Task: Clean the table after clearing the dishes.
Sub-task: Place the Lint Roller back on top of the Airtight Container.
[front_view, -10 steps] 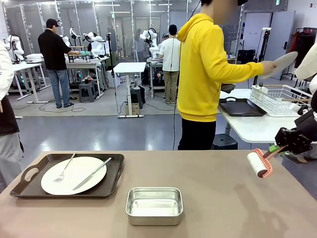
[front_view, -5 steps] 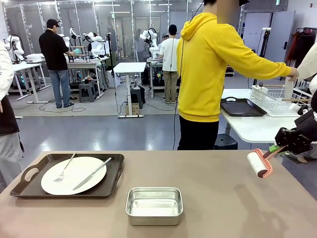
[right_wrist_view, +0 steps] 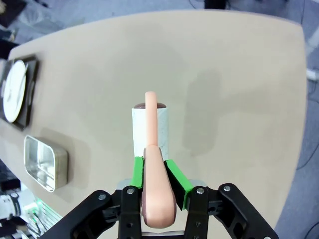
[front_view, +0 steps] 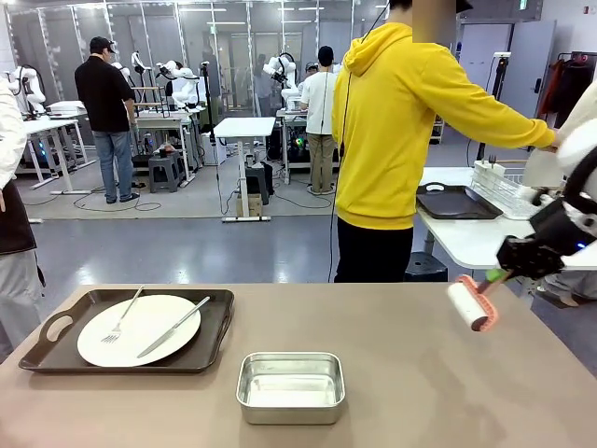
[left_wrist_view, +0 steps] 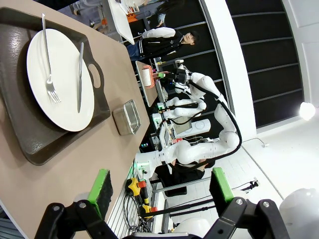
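Pink roller handle [right_wrist_view: 155, 191] between green pads [right_wrist_view: 177, 182]

The table [front_view: 420, 373] is showing a smooth matt top, the tray [front_view: 219, 322] dull dark plastic, the plate [front_view: 149, 322] glossy white glaze, the knife [front_view: 173, 327] and steel pan [front_view: 289, 415] satin metal, and the lint roller [front_view: 469, 305] white paper on smooth salmon plastic.

**A bright, open workshop hall**

A smooth grey floor [front_view: 187, 245] runs back to glass partitions [front_view: 229, 56] that mirror strip lights [front_view: 224, 22] overhead. A small white table [front_view: 244, 128] stands mid-room, a black stool [front_view: 164, 171] to its left, with cables [front_view: 112, 203] trailing across the floor. At right, a white surface [front_view: 466, 247] carries a wire rack [front_view: 508, 189], with garments [front_view: 569, 84] hanging beyond.
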You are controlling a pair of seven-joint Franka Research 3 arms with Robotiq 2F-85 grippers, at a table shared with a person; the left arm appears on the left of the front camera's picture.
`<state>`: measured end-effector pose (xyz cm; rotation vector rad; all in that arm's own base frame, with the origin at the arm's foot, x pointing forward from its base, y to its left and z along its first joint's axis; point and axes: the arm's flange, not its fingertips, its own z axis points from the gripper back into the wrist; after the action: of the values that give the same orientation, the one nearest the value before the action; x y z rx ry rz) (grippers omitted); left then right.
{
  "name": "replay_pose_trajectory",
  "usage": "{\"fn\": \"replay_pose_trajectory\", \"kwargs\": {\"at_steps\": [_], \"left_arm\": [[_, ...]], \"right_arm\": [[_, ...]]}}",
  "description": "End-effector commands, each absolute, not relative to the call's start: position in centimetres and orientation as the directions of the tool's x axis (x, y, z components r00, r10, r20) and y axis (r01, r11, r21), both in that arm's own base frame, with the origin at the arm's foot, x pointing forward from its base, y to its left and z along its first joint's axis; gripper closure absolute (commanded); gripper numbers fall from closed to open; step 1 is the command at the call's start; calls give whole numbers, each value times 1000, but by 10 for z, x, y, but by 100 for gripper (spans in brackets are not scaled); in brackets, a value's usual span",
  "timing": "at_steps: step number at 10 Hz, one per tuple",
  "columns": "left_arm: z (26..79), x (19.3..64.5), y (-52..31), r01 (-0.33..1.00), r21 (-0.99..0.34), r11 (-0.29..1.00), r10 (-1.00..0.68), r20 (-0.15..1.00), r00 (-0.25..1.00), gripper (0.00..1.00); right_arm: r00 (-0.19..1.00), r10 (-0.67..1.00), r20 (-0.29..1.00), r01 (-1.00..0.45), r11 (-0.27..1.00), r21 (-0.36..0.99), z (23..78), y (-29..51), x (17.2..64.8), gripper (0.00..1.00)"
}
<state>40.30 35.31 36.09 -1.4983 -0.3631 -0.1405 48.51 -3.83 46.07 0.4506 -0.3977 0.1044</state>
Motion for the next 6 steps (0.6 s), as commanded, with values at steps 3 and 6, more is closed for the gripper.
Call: {"fn": "replay_pose_trajectory", "kwargs": {"at_steps": [3,6], "left_arm": [[361,398,353,314,-946,84,130,322,938,0],[361,398,353,314,-946,84,130,322,938,0]], "right_arm": [[868,219,445,-360,896,262,498,53,479,77],[757,526,387,-596,799,80,518,174,474,77]]}}
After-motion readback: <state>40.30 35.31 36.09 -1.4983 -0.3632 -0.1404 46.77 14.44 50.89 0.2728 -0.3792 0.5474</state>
